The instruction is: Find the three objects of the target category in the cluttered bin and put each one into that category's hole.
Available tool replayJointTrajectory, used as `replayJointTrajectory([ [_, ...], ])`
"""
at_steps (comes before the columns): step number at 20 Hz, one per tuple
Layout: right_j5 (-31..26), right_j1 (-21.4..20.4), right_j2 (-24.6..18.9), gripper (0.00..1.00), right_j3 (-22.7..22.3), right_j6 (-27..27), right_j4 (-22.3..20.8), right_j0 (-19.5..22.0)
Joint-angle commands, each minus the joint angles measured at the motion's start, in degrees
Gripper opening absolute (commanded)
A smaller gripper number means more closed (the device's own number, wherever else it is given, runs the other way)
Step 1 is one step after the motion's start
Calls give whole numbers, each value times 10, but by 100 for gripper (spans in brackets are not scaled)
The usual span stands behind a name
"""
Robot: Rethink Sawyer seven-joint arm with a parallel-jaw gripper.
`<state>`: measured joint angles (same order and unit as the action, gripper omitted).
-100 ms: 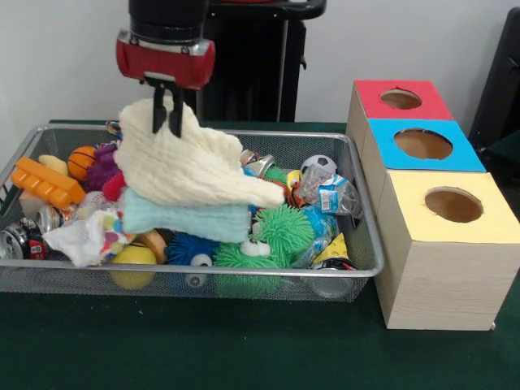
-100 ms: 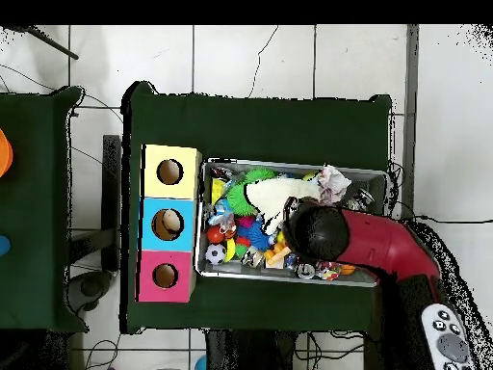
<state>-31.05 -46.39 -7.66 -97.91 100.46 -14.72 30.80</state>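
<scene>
My gripper (image 1: 166, 118) hangs over the back left of the wire mesh bin (image 1: 244, 273), shut on the raised top of a cream knitted cloth (image 1: 199, 166). The cloth drapes down to the right and has a mint part below. Seen from overhead, the black gripper head (image 2: 314, 232) covers the bin's middle, and the cream cloth (image 2: 277, 192) spreads out from under it. Beside the bin stand three wooden boxes with a red hole top (image 1: 400, 99), a blue hole top (image 1: 422, 144) and a yellow hole top (image 1: 453, 205).
The bin is packed with green spiky balls (image 1: 280, 230), a small football (image 1: 319, 165), an orange waffle toy (image 1: 45, 183), a mini basketball (image 1: 81, 161), crushed cans (image 1: 20, 241), a crumpled white cloth (image 1: 85, 236) and a squashed plastic bottle (image 1: 331, 195). Green felt (image 1: 203, 341) covers the table.
</scene>
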Motion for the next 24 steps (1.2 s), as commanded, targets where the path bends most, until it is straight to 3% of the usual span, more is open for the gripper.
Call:
replayJointTrajectory([
  [1, -56, -24, -89, 0, -8, -108, -7, 49],
  [24, -54, -8, -177, 0, -13, -144, -75, 146],
])
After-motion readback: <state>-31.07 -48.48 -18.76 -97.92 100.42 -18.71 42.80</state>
